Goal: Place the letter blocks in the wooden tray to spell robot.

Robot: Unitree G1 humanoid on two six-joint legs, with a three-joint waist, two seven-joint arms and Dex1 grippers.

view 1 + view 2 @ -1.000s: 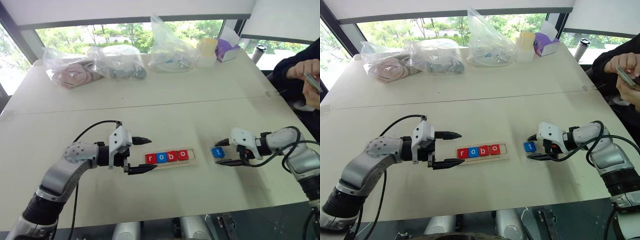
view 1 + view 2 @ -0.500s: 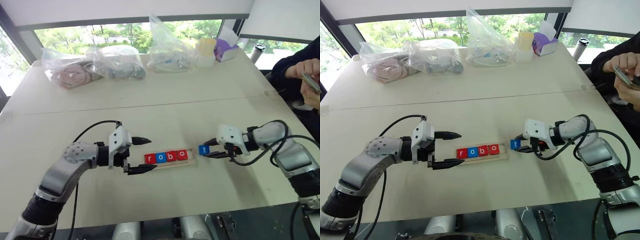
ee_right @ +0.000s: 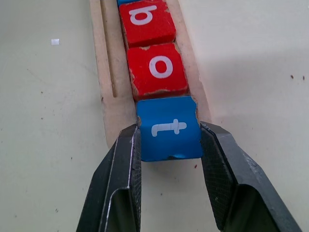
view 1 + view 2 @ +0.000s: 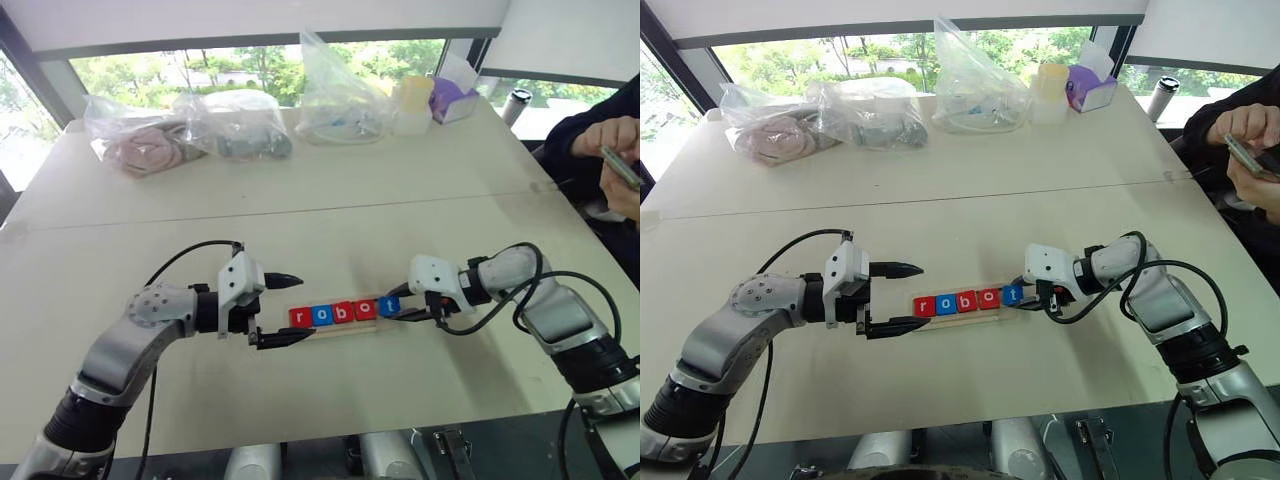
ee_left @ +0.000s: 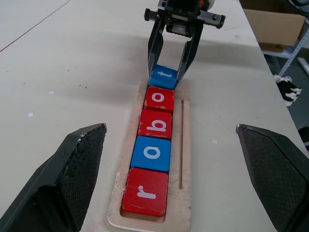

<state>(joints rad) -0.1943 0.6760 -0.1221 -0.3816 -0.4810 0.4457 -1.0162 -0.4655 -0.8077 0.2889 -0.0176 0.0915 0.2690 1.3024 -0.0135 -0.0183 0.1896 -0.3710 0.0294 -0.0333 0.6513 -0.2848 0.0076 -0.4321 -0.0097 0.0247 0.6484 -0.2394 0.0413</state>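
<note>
While spread wide at the near-left end of the wooden tray (image 5: 186, 145), left gripper (image 4: 277, 310) grips nothing. Seated in that tray, running rightward: red r (image 5: 145, 192), blue o (image 5: 152, 153), red b (image 5: 156, 124), red o (image 5: 160, 99). Clamped between the closed fingers of the right gripper (image 3: 169, 145) at the tray's right end: blue t block (image 3: 169, 128), touching the red o. Farther back across the table (image 4: 330, 190): plastic bags (image 4: 190, 128) by the window.

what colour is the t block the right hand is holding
Blue with a white letter; the t block shows best in the right wrist view.
</note>
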